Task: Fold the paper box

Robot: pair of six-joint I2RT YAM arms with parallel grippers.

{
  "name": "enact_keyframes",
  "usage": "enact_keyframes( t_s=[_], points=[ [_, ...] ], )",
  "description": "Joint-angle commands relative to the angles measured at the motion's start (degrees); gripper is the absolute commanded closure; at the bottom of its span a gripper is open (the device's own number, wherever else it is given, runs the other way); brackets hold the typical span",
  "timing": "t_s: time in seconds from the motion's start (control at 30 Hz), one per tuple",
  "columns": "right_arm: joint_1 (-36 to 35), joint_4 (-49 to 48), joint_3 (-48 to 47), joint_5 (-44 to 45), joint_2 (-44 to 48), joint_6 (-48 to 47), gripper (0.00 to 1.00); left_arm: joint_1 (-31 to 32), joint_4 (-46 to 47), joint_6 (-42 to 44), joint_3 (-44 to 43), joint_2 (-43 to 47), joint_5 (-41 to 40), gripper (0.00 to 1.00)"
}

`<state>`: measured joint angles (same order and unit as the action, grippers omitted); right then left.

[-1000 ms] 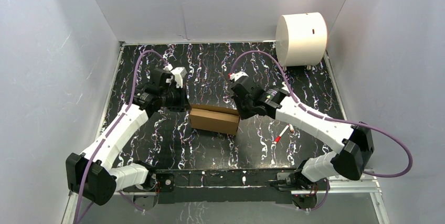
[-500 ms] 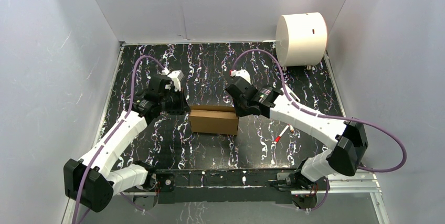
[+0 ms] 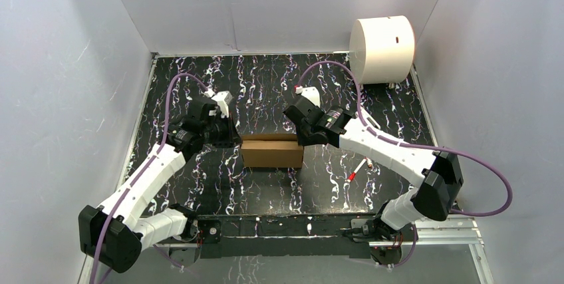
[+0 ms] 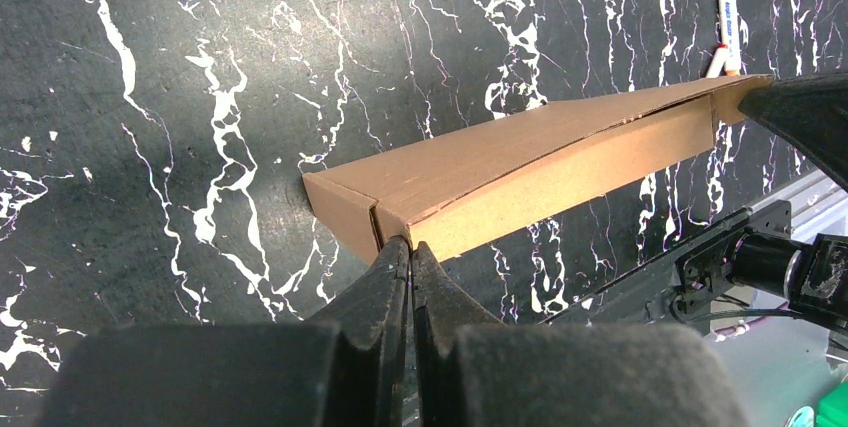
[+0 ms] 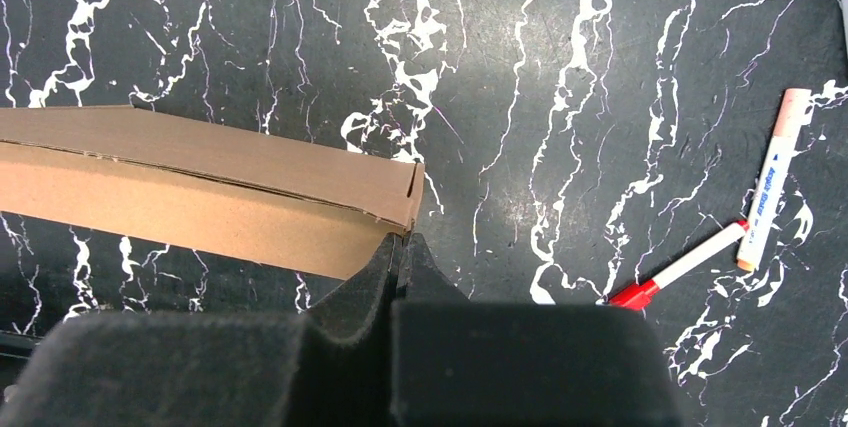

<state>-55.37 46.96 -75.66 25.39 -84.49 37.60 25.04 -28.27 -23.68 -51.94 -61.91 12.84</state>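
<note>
Both clenched on thin cardboard: left gripper (image 4: 410,246) tips touch 1 end of paper box (image 3: 271,153), right gripper (image 5: 400,243) the other end; long axis runs between them.

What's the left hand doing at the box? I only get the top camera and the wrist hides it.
Observer: In the left wrist view the left hand is shut, its fingertips pressed together against the near end corner of the paper box. I see a cardboard edge pinched between them.
Operator: And the other end?
Observer: In its own wrist view the right hand is shut as well, with its tips at the box's opposite end corner, just below a small slit in the cardboard.
</note>
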Motion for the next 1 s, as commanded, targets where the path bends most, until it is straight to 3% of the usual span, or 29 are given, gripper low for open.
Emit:
enact_keyframes(
  t_s=[0.0,0.57,0.97],
  points=[
    [-1.27,-5.46,-3.91,-2.84,0.06,4.07,0.98,1.68,3.51,-1.57,0.80,2.30,4.57,1.00],
    [-1.98,-10.04,3.34,-2.03,2.52,6.77,1.00,1.91,5.80,-2.91,4.04,4.94,3.02,1.00],
    [-4.65,-10.49,6.40,0.72,3.72,1.73,1.00,2.03,6.98,-3.56,6.47,6.31,1.92,1.00]
  ],
)
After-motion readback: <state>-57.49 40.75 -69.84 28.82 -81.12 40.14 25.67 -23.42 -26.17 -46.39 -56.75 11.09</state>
